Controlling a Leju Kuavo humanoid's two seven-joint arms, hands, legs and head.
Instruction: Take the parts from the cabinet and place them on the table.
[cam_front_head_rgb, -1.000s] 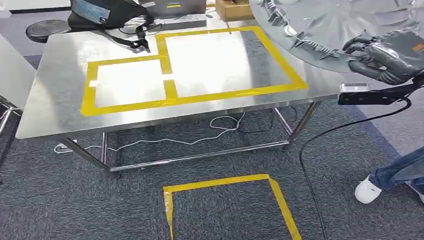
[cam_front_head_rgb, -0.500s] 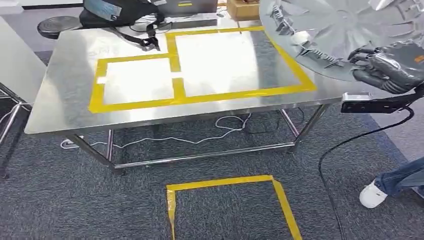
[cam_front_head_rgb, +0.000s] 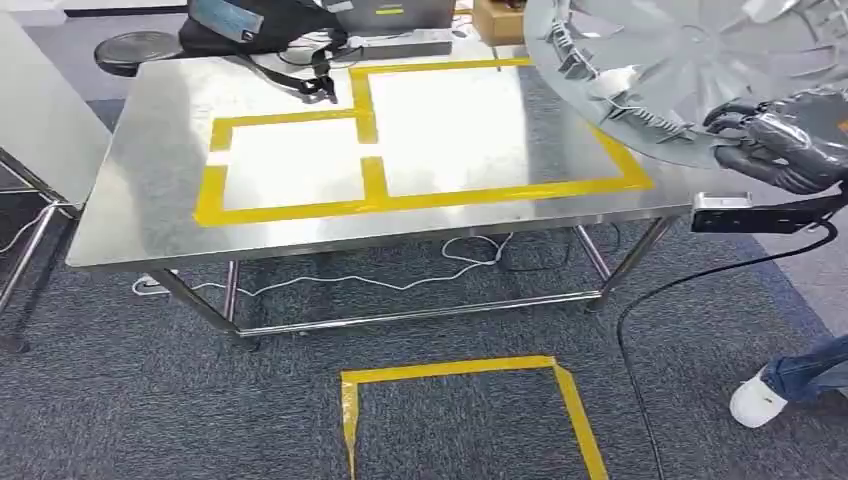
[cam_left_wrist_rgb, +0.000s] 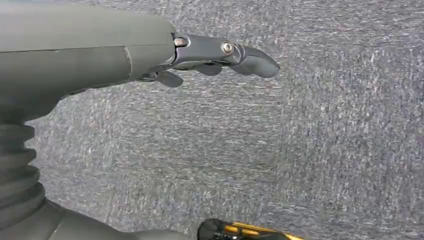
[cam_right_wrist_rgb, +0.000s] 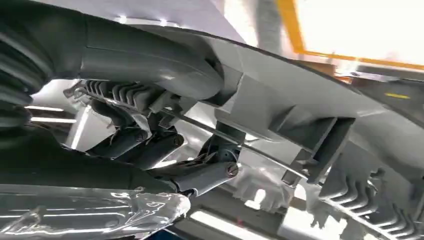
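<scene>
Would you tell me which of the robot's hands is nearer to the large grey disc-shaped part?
Right. The right hand grips the rim of the grey disc-shaped part above the table; the left hand hangs over the carpet, holding nothing.

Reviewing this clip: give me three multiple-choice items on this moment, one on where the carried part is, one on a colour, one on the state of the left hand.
1. Where is the round grey part?
A. lying inside the larger tape rectangle
B. held up by the right hand over the table's right end
C. on the carpet

2. What colour is the tape on the table?
A. yellow
B. red
C. blue

3. What is the state of the left hand?
A. gripping a part
B. pressing on the table
C. holding nothing, over the carpet

Key: 1 B, the fingers grip its rim in the head view; 2 A, both rectangles are outlined in yellow; 3 C, the left wrist view shows its fingers bare above carpet.
</scene>
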